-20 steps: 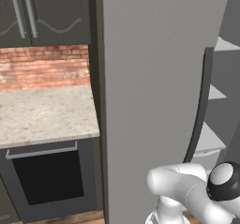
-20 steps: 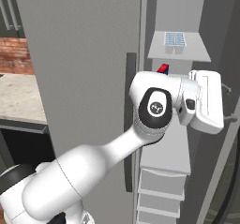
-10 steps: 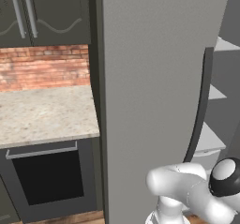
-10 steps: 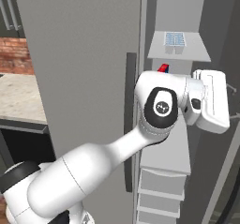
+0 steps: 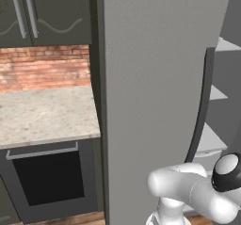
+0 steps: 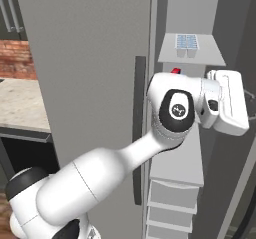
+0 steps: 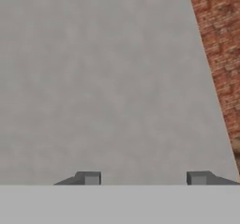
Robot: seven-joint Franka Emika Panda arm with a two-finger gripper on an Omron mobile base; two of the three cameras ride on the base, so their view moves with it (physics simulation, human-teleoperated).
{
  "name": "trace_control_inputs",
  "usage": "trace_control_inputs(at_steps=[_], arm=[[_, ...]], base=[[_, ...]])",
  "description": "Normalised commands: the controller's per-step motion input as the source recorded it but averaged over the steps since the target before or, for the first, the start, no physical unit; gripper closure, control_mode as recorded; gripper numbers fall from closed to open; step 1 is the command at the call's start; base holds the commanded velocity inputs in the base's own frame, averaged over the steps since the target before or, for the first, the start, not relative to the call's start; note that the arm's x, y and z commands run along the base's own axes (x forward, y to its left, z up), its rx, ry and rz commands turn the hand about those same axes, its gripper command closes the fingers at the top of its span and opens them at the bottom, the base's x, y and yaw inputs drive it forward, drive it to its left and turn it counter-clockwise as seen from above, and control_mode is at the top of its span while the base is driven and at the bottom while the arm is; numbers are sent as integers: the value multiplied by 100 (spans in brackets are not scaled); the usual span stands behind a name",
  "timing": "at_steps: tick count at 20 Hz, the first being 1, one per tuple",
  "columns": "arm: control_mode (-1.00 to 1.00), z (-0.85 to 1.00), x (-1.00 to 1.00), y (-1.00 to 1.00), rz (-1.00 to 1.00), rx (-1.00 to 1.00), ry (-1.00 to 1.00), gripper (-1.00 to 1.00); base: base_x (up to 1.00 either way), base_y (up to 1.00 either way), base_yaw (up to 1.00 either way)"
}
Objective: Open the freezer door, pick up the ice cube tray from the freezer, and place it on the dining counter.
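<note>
1. While the freezer door [image 6: 95,83] stood swung open, the ice cube tray [image 6: 187,42] lay on an upper shelf [image 6: 192,57] inside the freezer [image 6: 190,8].
2. Below it, a small red item [image 6: 175,71], too hidden to name, sat just above the arm.
3. The tool [image 7: 144,178] faced a flat grey panel, its fingertips [image 7: 91,178] apart with nothing between them.
4. Left of the door lay a speckled counter [image 5: 42,116] over an oven [image 5: 47,181].

Ice cube tray [image 6: 187,42] on freezer shelf [image 6: 192,58]
</note>
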Motion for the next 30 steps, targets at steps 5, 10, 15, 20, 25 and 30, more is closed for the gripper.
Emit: trace_control_inputs(at_steps=[5,10,15,20,25,30], arm=[[-100,0,2,-12,1,0,0,-100],[-100,0,-23,28,0,-1,0,-100],[-100,0,-24,59,4,-2,0,-100],[-100,0,-1,67,8,-1,0,-100],[-100,1,0,57,12,0,0,-100],[-100,3,0,45,16,0,2,-100]], base=[[0,0,0],[0,0,0],[0,0,0],[0,0,0],[0,0,0],[0,0,0]])
